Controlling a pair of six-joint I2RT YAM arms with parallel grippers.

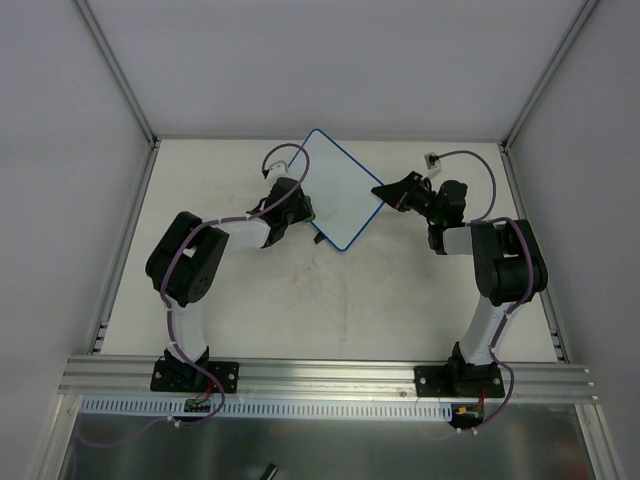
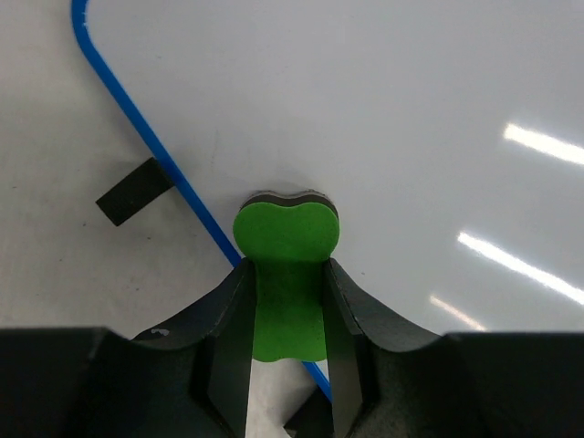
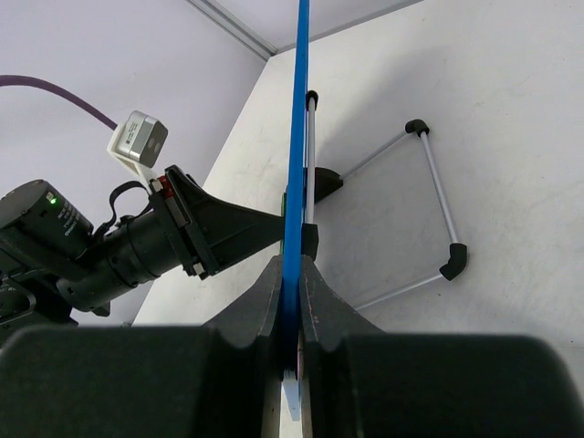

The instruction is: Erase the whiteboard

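At the back centre of the surface, in the top view, we find the whiteboard turned corner-on to the arms. The right hand meets its right corner and the left hand its near-left edge. We judge this a brace-and-wipe arrangement: one arm steadies the board against the other's pressure.

In the left wrist view, the left hand is pinched on a green eraser, fingers closed against its narrow waist. The eraser's front lobe appears to rest on the white face just inside the blue rim. A black foot shows beyond the rim. We make out no marks on the face visible here.

In the right wrist view, the right hand is pressed together on the rim, seen edge-on, one finger on each face. A wire stand extends behind the board. A propped board would likely slide or tip under wiping, hence the holding grip.
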